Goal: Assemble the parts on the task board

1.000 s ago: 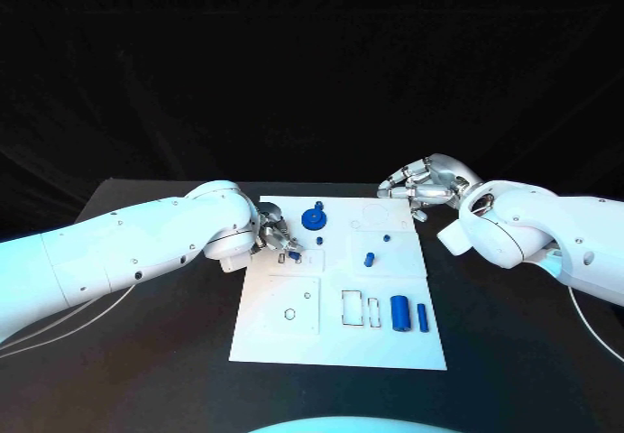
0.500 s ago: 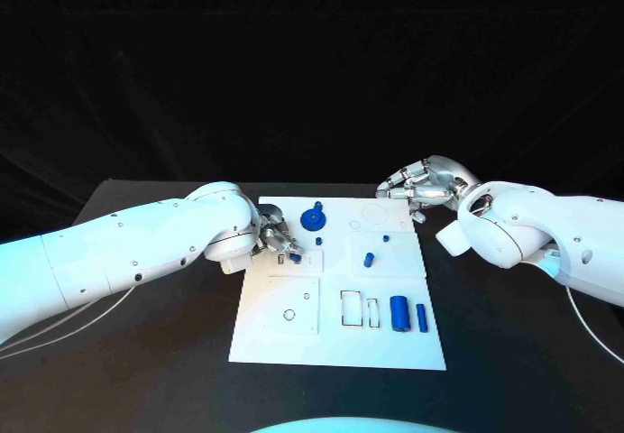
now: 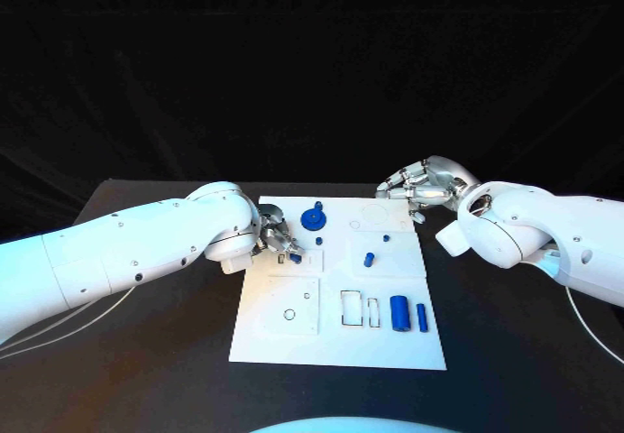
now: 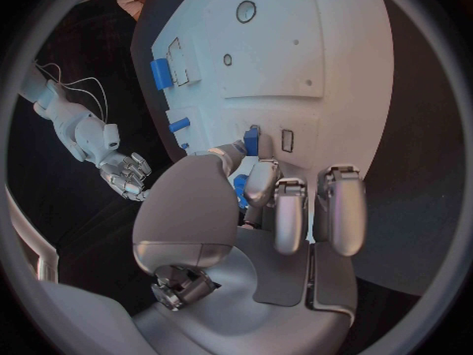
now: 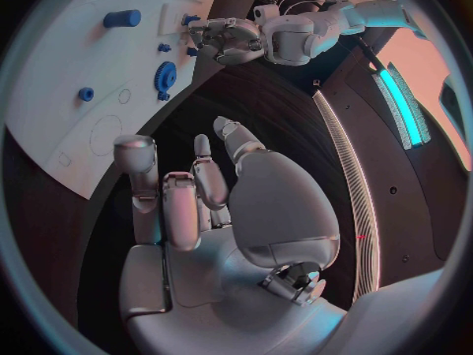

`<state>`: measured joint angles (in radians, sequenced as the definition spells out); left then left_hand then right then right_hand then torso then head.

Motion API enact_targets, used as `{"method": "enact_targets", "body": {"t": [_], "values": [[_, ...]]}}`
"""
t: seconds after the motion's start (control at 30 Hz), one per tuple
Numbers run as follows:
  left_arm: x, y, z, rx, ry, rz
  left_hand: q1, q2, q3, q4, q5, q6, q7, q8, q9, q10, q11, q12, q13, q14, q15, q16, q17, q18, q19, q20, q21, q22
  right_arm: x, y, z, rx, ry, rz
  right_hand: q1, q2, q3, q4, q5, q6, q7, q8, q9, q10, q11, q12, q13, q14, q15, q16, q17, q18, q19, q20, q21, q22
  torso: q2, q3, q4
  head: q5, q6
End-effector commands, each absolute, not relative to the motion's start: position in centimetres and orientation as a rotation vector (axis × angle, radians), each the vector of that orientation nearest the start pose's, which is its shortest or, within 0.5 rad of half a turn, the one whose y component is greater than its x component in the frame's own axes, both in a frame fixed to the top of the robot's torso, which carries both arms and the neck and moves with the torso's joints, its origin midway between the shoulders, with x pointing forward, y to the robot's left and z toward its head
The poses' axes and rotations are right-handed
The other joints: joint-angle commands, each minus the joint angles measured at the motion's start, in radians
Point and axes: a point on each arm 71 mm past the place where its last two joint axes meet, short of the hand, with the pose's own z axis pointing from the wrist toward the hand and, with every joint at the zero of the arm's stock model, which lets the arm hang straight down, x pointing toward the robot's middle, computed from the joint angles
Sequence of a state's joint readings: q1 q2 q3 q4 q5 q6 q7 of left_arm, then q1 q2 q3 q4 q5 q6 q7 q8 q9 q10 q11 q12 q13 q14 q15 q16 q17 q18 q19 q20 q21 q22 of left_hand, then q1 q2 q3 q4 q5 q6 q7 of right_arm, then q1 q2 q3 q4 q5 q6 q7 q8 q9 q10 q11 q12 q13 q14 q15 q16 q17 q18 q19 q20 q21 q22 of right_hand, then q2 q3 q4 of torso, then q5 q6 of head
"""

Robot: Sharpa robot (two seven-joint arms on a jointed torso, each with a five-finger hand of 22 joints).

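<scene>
The white task board (image 3: 338, 338) lies in the middle of the black table. My left hand (image 3: 276, 236) is over its far left part and pinches a small blue part (image 3: 295, 256) between thumb and fingertip. In the left wrist view this part (image 4: 251, 140) sits beside a small rectangular slot (image 4: 287, 140). A blue gear (image 3: 312, 217) stands just beyond the hand. My right hand (image 3: 418, 185) hovers off the board's far right corner, fingers loosely spread (image 5: 207, 213), holding nothing.
A short blue peg (image 3: 370, 260) and a tiny blue dot (image 3: 385, 239) sit mid-board. A thick blue cylinder (image 3: 399, 313) and a thin blue rod (image 3: 421, 316) lie near the board's right edge, beside two rectangular outlines (image 3: 353, 307). Bare black table surrounds the board.
</scene>
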<state>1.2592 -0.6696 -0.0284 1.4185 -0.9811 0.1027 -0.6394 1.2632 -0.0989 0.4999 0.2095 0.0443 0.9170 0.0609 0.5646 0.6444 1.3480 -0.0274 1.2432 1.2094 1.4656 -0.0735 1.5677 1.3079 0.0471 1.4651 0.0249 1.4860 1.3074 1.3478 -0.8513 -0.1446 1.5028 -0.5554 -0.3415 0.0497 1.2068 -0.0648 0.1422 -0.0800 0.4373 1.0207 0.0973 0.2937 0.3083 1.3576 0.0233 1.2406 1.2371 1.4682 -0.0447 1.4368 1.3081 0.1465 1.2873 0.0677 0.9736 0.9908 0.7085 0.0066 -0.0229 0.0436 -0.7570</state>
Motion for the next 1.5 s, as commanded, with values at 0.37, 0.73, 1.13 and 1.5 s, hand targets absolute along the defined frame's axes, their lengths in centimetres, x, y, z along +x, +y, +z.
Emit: {"method": "enact_targets", "body": {"t": [0.37, 0.73, 1.13, 1.5], "values": [[50.09, 16.06, -20.42, -0.216, 2.357, -0.389, -0.022, -0.006, 0.030, -0.027, 0.004, 0.013, -0.020, 0.011, 0.033, 0.008, 0.000, 0.004, 0.002, 0.105, -0.010, 0.003, 0.263, -0.012, 0.024, -0.008, 0.005, 0.102, 50.29, -21.65, -15.82, 0.597, 1.723, 1.089, -0.003, 0.007, -0.004, 0.006, 0.006, -0.008, 0.002, 0.006, 0.002, -0.005, -0.001, -0.001, 0.002, 0.008, 0.007, 0.000, 0.073, -0.012, -0.009, 0.001, 0.002, 0.005, 0.000, -0.0003, -0.0002, 0.002, -0.004], [50.18, 16.03, -20.41, -0.220, 2.351, -0.382, -0.036, -0.010, 0.025, -0.022, 0.004, 0.012, -0.019, 0.012, 0.035, 0.004, 0.000, -0.001, -0.004, 0.105, -0.010, 0.003, 0.263, -0.011, 0.024, -0.008, 0.004, 0.100, 50.28, -21.65, -15.83, 0.597, 1.722, 1.090, -0.004, 0.007, -0.004, 0.006, 0.006, -0.008, 0.002, 0.006, 0.003, -0.006, -0.001, -0.002, 0.000, 0.007, 0.007, 0.000, 0.072, -0.012, -0.010, 0.001, 0.001, 0.005, 0.000, 0.0005, 0.0002, 0.001, -0.006], [50.22, 15.84, -20.42, -0.215, 2.352, -0.374, -0.086, -0.028, -0.016, 0.000, 0.004, 0.016, -0.017, 0.020, 0.041, 0.007, 0.002, 0.002, -0.001, 0.105, -0.008, 0.003, 0.263, -0.012, 0.026, -0.008, 0.006, 0.105, 50.26, -21.65, -15.84, 0.597, 1.724, 1.090, -0.004, 0.007, -0.004, 0.007, 0.006, -0.008, 0.002, 0.006, 0.003, -0.007, -0.001, -0.004, -0.001, 0.006, 0.007, -0.002, 0.070, -0.011, -0.011, 0.001, -0.001, 0.003, 0.000, 0.0009, -0.0004, 0.001, -0.008], [50.19, 15.69, -20.42, -0.196, 2.355, -0.364, -0.093, -0.031, -0.028, 0.003, 0.004, 0.018, -0.018, 0.022, 0.042, 0.006, 0.002, 0.001, -0.003, 0.105, -0.009, 0.003, 0.263, -0.012, 0.027, -0.008, 0.006, 0.106, 50.25, -21.70, -15.86, 0.599, 1.726, 1.088, -0.002, 0.007, -0.004, 0.005, 0.006, -0.009, 0.002, 0.007, 0.004, -0.008, -0.001, -0.005, -0.002, 0.006, 0.007, -0.002, 0.069, -0.011, -0.012, 0.002, 0.001, 0.005, 0.000, 0.0004, -0.0002, -0.002, -0.008]]}}
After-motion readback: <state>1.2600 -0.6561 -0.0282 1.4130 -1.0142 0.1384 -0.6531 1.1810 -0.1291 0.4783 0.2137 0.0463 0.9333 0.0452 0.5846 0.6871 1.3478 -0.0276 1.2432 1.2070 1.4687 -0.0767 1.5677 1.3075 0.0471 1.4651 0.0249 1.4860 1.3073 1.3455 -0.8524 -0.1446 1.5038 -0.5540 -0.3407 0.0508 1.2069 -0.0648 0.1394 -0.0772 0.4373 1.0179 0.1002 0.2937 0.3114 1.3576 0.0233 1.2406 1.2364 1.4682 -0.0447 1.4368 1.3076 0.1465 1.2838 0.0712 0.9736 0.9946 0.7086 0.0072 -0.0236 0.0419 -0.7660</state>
